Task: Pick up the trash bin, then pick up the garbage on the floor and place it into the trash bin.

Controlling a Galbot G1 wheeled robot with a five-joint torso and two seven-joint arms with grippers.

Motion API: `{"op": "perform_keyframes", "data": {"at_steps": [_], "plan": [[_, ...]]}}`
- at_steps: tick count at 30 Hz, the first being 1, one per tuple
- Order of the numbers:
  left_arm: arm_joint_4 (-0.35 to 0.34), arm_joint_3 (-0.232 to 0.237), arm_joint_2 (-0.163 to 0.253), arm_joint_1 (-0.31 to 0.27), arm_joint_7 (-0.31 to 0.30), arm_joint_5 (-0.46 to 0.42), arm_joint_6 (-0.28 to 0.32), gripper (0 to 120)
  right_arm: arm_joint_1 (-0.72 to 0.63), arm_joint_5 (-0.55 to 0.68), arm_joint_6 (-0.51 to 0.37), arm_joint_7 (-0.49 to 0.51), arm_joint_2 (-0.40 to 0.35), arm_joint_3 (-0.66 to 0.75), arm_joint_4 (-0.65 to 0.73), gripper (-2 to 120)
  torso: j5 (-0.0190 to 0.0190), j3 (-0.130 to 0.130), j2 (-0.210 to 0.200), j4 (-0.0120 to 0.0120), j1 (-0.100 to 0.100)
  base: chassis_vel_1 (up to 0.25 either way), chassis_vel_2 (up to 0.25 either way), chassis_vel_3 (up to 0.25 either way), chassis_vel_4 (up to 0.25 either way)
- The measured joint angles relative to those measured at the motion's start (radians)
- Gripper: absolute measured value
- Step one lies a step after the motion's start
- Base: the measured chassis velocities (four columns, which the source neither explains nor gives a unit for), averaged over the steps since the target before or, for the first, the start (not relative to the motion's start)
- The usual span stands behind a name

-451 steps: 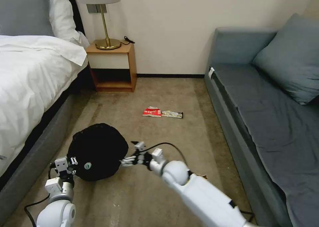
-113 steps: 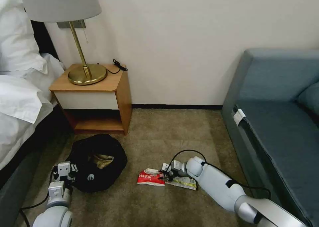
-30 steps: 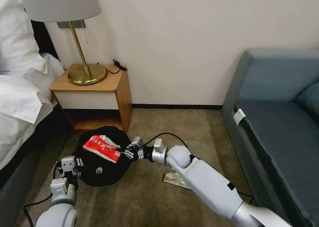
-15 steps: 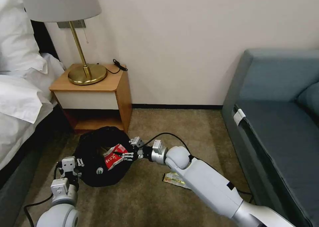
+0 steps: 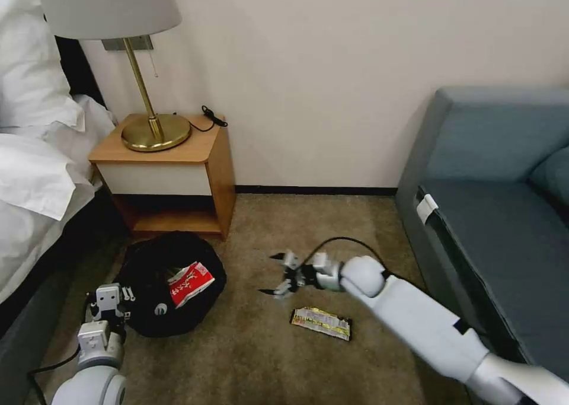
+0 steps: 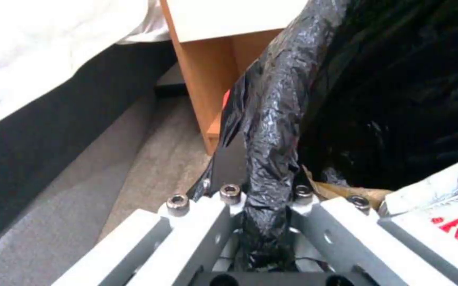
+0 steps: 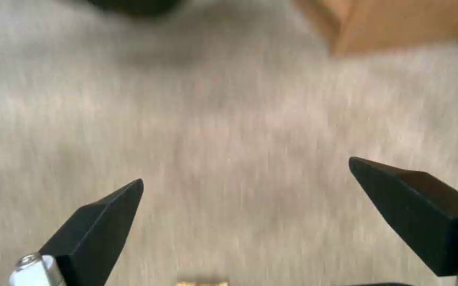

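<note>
The bin (image 5: pixel 169 289) sits on the carpet (image 5: pixel 249 357) at about 8 o'clock in the head view, in front of the nightstand (image 5: pixel 172 168). The left gripper (image 6: pixel 263 222) is clamped on the bin's bag-covered rim, with the black plastic pinched between its jaws. A red-and-white packet (image 5: pixel 191 281) lies inside the bin, with some brown paper (image 6: pixel 340 190) under it.

The right gripper (image 5: pixel 277 273) hovers low over the carpet, its jaws wide apart and empty. It is between the bin and the wrapper (image 5: pixel 321 323), which lies flat on the floor at about 5 o'clock from the gripper.

I judge that the step in hand is the fetching of the next piece of garbage, and the wrapper looks to be the one left in sight. The next move calls for bringing the open jaws down over this thin, flat piece and closing on an edge, which may be difficult on carpet.

In the right wrist view, I see only a small yellow bit of the wrapper (image 7: pixel 202 283) at the frame's edge. The bin's base is hidden by the bag, and I cannot tell if a bottle is inside.
</note>
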Motion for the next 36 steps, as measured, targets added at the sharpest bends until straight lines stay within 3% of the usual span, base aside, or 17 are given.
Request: {"op": "perform_keyframes", "data": {"at_steps": [20, 36], "plan": [[0.005, 0.011, -0.015, 0.015, 0.026, 0.019, -0.007, 0, -0.033, -0.172, 0.06, -0.04, 0.075, -0.059, -0.261, 100, -0.0001, 0.0, 0.0, 0.0003, 0.0, 0.0, 0.0, 0.0, 0.0], [0.012, 0.013, -0.013, 0.007, 0.029, 0.012, -0.013, 0, -0.027, -0.205, 0.065, -0.06, 0.077, -0.032, -0.319, 100, -0.0002, 0.0, 0.0, 0.0002, 0.0, 0.0, 0.0, 0.0, 0.0]]}}
